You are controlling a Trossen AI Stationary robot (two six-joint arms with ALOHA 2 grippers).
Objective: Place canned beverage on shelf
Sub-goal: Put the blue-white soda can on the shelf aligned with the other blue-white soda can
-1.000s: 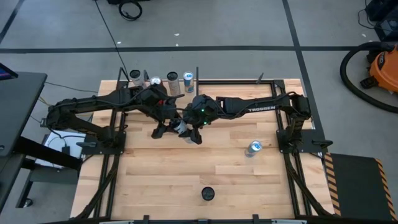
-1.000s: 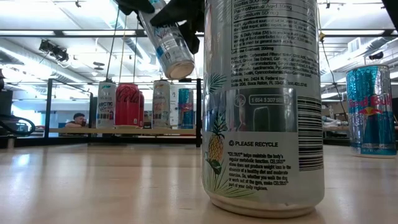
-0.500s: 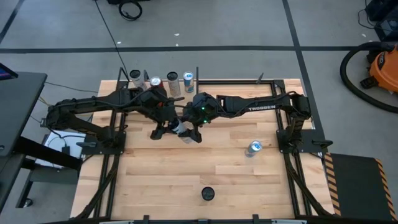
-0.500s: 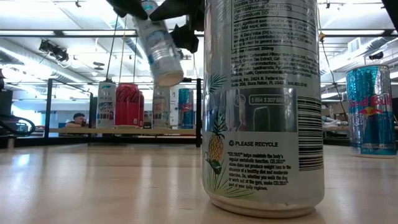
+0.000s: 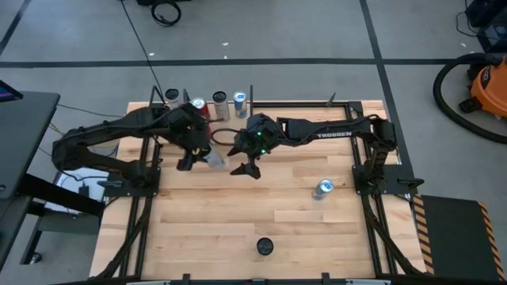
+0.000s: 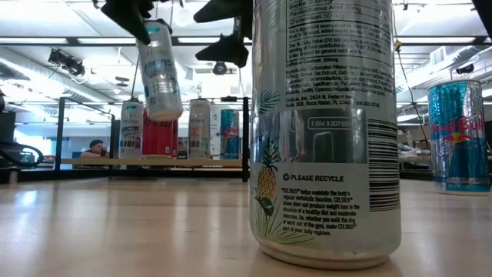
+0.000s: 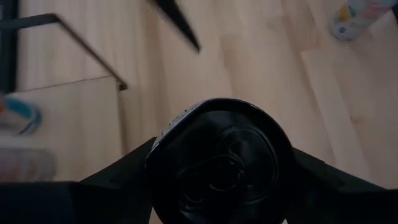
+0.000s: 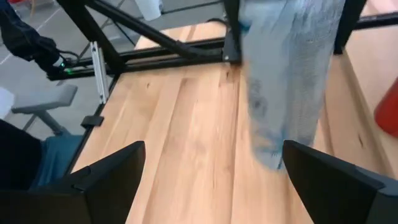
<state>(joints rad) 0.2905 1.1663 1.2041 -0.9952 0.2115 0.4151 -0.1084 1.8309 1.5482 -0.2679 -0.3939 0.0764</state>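
Note:
A slim white-and-blue can (image 6: 160,73) hangs in the air over the table's far left part, and my left gripper (image 5: 193,157) is shut on it. My right gripper (image 5: 244,168) stands open just to the can's right with nothing between its fingers; in its wrist view the can (image 8: 286,81) shows blurred ahead. The shelf (image 6: 154,161), a pale board with black uprights at the table's far edge, carries several upright cans (image 5: 220,98). My left gripper pinches the can's top end (image 7: 186,124) between its two fingers, one on each side of the dark lid. The fingers come from above, slanting down. The can hangs below them almost upright, clear of the table and the shelf.
A blue-and-silver can (image 5: 323,188) stands on the table at the right. A tall can with a pineapple print (image 6: 327,131) stands near the front edge at the middle. Black frame posts (image 5: 360,170) rise at the table's sides. Bare wood lies between.
My right gripper has opened and let go of the can, staying where it was. My left gripper has carried the can toward the table's left edge and tipped further downward; the can has swung from tilted to almost upright.

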